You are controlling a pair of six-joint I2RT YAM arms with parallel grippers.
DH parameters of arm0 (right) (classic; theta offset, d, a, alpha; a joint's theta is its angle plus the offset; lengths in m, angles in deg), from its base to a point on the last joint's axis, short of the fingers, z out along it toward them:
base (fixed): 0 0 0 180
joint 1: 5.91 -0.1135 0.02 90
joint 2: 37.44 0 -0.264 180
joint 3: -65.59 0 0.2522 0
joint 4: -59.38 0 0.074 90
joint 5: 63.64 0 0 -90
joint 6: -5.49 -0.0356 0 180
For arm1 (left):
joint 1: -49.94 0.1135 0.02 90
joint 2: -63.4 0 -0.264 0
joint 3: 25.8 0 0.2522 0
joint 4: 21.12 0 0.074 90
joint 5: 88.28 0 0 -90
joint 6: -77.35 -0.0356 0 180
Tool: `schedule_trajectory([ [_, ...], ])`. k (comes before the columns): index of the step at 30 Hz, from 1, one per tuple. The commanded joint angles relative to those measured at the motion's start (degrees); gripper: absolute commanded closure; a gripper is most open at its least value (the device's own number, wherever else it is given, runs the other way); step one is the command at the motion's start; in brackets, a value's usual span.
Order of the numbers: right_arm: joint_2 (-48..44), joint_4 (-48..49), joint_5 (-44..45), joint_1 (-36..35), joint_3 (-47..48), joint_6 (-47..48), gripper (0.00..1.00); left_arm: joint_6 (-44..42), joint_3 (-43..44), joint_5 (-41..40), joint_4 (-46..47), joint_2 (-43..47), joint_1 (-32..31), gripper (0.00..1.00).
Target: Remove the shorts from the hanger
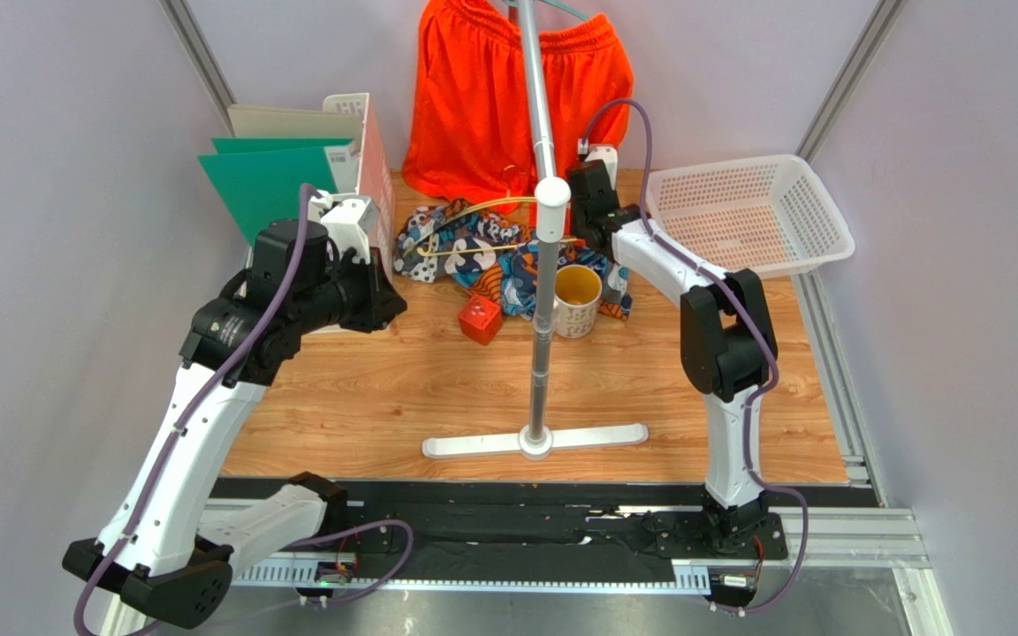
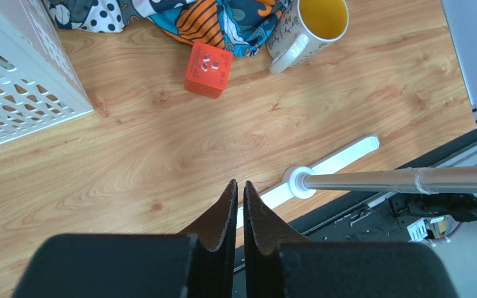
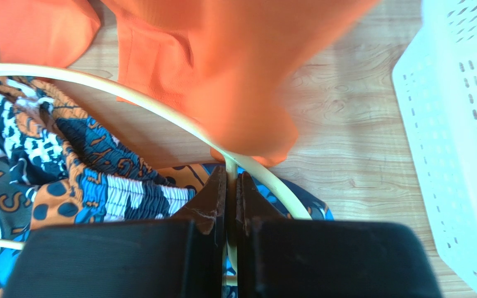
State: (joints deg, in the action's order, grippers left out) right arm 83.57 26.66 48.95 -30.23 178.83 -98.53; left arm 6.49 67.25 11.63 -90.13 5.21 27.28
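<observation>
Printed blue, white, black and orange shorts lie bunched on the table with a cream hanger over them. My right gripper is shut on a thin bar of that hanger, right above the printed shorts. Plain orange shorts hang from the rack at the back, and their hem dangles just past my right fingertips. My left gripper hovers high over bare wood, its fingers nearly touching with nothing between them. In the top view it is left of the printed shorts.
The rack pole rises mid-table from a white T-base. A yellow-lined mug and a red cube sit beside the printed shorts. A white basket stands at the back right, with green folders in a white holder back left.
</observation>
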Motion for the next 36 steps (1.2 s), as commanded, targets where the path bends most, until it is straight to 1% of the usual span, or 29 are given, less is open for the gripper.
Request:
schedule_trajectory([
  [1,-5.4,7.6,0.5,-0.6,-2.9,1.0,1.00,-0.3,2.5,-1.0,-0.3,0.3,-1.2,0.90],
  [7,-8.5,11.2,2.8,-1.3,-4.6,1.4,1.00,-0.4,2.5,-2.0,-1.2,0.8,-1.2,0.90],
  [9,-9.9,13.1,2.6,-1.3,-5.7,2.9,1.00,-0.4,3.1,-2.1,-1.8,0.6,-1.3,0.90],
  [10,-10.4,14.3,2.3,-1.4,-6.4,3.7,1.00,-0.6,3.4,-2.2,-1.8,0.7,-1.3,0.90],
  [11,-11.7,17.6,1.0,-1.5,-8.4,5.1,1.00,-0.6,3.6,-2.4,-2.0,0.7,-1.3,0.90],
  [14,-12.5,23.2,-0.6,-1.5,-9.3,5.0,1.00,-0.9,4.2,-2.7,-2.0,0.5,-1.2,0.90],
  [18,-12.5,25.3,-2.6,-1.8,-7.6,4.8,1.00,-0.2,6.0,-1.5,-2.1,-0.7,-1.2,0.91],
  [20,-13.3,27.0,-3.2,-2.1,-7.8,4.6,1.00,-0.2,7.5,-1.1,-2.7,-1.1,-1.2,0.90],
  [24,-16.3,27.0,-2.7,-2.2,-9.0,4.4,1.00,-0.2,7.8,-2.2,-2.9,-0.3,-1.2,0.89],
  [27,-18.8,27.3,-3.5,-2.2,-12.1,4.3,1.00,0.5,6.9,-2.2,-2.6,-0.1,-1.1,0.86],
  [30,-20.4,27.1,-4.7,-2.3,-14.2,5.7,1.00,0.7,6.8,-1.0,-2.3,-0.7,-1.1,0.79],
  [31,-21.0,27.3,-5.1,-2.3,-14.9,6.0,1.00,0.7,6.7,-0.7,-2.2,-0.9,-1.1,0.75],
  [33,-22.0,28.6,-6.1,-2.3,-16.5,6.6,1.00,0.6,6.1,0.1,-1.8,-1.3,-1.1,0.71],
  [34,-23.4,29.1,-6.8,-2.2,-17.7,7.6,1.00,0.6,5.7,0.6,-1.4,-1.3,-1.1,0.66],
  [36,-24.5,30.3,-7.9,-2.3,-18.8,8.6,1.00,1.2,4.9,1.2,-1.2,-1.4,-1.1,0.61],
])
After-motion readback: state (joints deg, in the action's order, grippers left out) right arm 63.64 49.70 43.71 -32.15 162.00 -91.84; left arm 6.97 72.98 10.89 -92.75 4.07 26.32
